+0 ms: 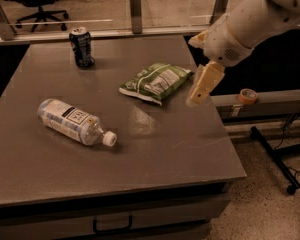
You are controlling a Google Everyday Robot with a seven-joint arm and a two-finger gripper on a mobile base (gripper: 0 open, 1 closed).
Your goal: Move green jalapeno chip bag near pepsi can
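Grey table point(155, 154), seen from the front and above.

Green jalapeno chip bag point(156, 82): lies flat on the far right part of the table, white label panel up. The long axis runs across the table, tilted: one end sits lower left, toward the table's middle, and the other sits upper right, toward the far right edge. The near-left end looks crumpled and a little folded.

Pepsi can point(82, 47): upright at the far left of the table, silver top showing. It is well apart from the bag, with bare tabletop between them.

Clear plastic bottle point(75, 122): on its side at the near left, its white cap point(109, 139) pointing toward the near right. It is apart from both can and bag.

Gripper point(200, 86): cream-coloured, hanging downward from the white arm point(250, 19), which comes in from the upper right. It sits over the right side of the table, just beside the bag's upper-right end. Contact with the bag is not evident. It is fully open.

Off the table: an orange tape roll point(247, 96) on the rail to the right, and an office chair point(37, 4) on the floor behind the glass partition.
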